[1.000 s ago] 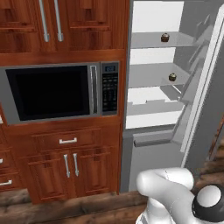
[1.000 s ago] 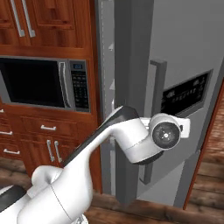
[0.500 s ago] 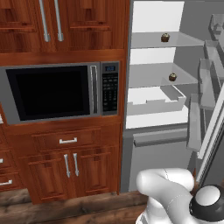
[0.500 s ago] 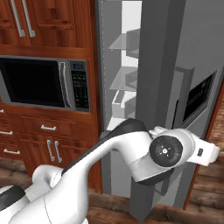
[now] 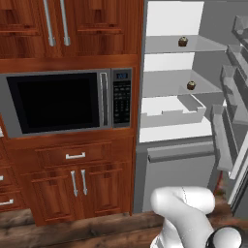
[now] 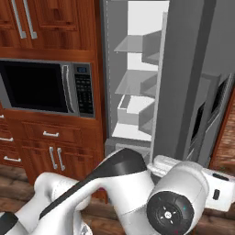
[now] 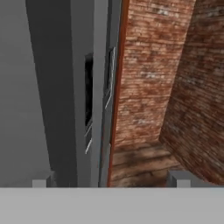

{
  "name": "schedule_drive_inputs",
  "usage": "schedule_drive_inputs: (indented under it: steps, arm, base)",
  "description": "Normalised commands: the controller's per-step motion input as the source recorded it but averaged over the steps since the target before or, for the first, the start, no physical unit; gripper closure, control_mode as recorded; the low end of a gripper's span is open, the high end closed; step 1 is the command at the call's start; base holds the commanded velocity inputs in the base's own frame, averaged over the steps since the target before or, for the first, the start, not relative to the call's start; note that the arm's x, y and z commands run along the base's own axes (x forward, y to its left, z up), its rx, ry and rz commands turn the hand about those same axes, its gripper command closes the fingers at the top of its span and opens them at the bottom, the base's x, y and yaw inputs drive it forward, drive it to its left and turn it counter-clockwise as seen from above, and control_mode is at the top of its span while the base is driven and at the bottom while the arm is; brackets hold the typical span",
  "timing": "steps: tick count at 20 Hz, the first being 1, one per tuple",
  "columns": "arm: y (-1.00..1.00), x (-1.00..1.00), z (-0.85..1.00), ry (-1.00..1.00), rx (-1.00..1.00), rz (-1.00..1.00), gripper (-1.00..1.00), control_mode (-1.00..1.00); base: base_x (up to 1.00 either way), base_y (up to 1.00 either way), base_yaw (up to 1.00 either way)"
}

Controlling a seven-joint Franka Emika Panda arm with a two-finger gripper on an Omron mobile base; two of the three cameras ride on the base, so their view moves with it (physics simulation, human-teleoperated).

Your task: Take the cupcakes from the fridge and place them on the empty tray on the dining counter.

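The grey fridge (image 5: 174, 160) stands open, white inside with glass shelves. One cupcake (image 5: 182, 41) sits on the upper shelf and a second cupcake (image 5: 191, 85) on the shelf below it. The fridge door (image 6: 183, 73) is swung far out, with its bins (image 5: 227, 121) facing the shelves. My gripper (image 7: 109, 181) is open with nothing between its fingertips (image 7: 177, 178). It sits low outside the door, looking along the door's edge and black dispenser panel (image 7: 89, 94). The hand (image 6: 220, 193) is at the lower right. The blue tray and dining counter are out of view.
A black-windowed microwave (image 5: 63, 101) is set in reddish wooden cabinets (image 5: 72, 179) left of the fridge. A brick wall (image 7: 175, 78) rises just right of the door, above a wooden floor (image 7: 140, 162). A white drawer (image 5: 169, 114) sits under the lower shelf.
The fridge door has swung much wider open. My arm has moved right and down with it, and both cupcakes stay on their shelves.
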Motion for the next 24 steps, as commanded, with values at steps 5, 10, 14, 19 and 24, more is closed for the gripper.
schedule_drive_inputs:
  steps: [5,10,14,19,24]
  arm:
    - [1.0,-0.41,0.18,0.02,-0.23,0.01,-1.0,-1.0]
    - [1.0,0.0,0.0,0.02,-0.32,0.0,-1.0,-1.0]
    - [1.0,0.0,0.0,0.01,-0.33,-0.05,-1.0,-1.0]
    - [1.0,0.18,0.0,0.07,-0.29,-0.21,-1.0,-1.0]
    - [1.0,0.7,0.07,0.18,-0.23,-0.26,-1.0,-1.0]
  base:
    - [0.0,0.0,0.0]
    - [0.0,0.0,0.0]
    - [0.0,0.0,0.0]
    - [0.0,0.0,0.0]
    - [0.0,0.0,0.0]
